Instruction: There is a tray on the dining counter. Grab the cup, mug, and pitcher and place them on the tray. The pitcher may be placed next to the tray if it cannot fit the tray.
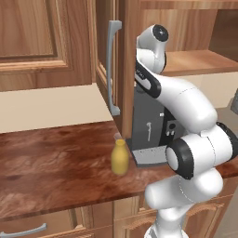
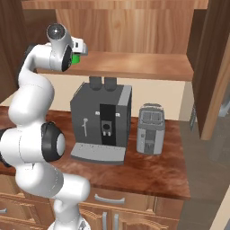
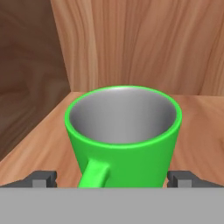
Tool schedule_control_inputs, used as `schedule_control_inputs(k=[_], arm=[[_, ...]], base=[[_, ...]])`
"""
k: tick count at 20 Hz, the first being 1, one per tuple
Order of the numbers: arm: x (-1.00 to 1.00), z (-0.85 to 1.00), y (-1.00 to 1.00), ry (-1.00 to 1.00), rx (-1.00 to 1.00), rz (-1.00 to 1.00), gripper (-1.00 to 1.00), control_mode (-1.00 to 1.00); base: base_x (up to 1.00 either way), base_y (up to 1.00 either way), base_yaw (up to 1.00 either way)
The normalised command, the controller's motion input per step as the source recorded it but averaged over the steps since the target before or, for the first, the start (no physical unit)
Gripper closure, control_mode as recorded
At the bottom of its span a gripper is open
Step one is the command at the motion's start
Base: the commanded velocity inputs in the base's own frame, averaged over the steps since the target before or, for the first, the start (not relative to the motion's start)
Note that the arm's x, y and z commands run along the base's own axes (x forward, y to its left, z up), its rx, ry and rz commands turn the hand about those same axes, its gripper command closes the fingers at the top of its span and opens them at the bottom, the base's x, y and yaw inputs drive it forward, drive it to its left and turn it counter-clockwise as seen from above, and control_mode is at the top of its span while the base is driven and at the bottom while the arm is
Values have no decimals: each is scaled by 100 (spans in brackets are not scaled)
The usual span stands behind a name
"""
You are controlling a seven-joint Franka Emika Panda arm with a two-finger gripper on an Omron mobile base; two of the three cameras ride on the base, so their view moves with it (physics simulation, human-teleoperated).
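The mug [image 3: 123,135] stands upright on a wooden cabinet shelf [image 2: 134,65], in the corner where the shelf floor meets a dark side wall and the paler back panel. In the hand view its bright green body sits directly ahead, pale grey interior exposed and apparently empty, with the loop handle [image 3: 94,174] pointing toward the camera, slightly off centre. The gripper [image 3: 114,178] is released: its two dark fingertips [image 3: 43,177] stand spread wide, one on each side of the mug's lower body, close to the wall but apparently not pressing on it. In the right base view the arm reaches up to that shelf, and a patch of green shows just past the hand. Judged by its thick rim and straight wall, the mug should behave as a rigid, fairly light vessel; the glossy surface is probably slippery, so a firm squeeze is advisable. The best hold appears to be across the cylindrical body, below the rim, with the handle left free between the fingers. A grip on the handle alone would likely let the mug swing. The pitcher [image 1: 119,157] stands upright on the reddish-brown counter [image 1: 56,162] just beside the grey coffee machine [image 2: 101,123]; its narrow neck looks like the natural grasp point.
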Motion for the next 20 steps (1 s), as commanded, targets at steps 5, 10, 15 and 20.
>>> schedule_control_inputs(k=[5,10,15,20], arm=[[0,0,0,0,0,0,-100,-100],[0,0,0,0,0,0,-100,-100],[0,0,0,0,0,0,100,-100],[0,0,0,0,0,0,100,-100]], base=[[0,0,0],[0,0,0],[0,0,0],[0,0,0]])
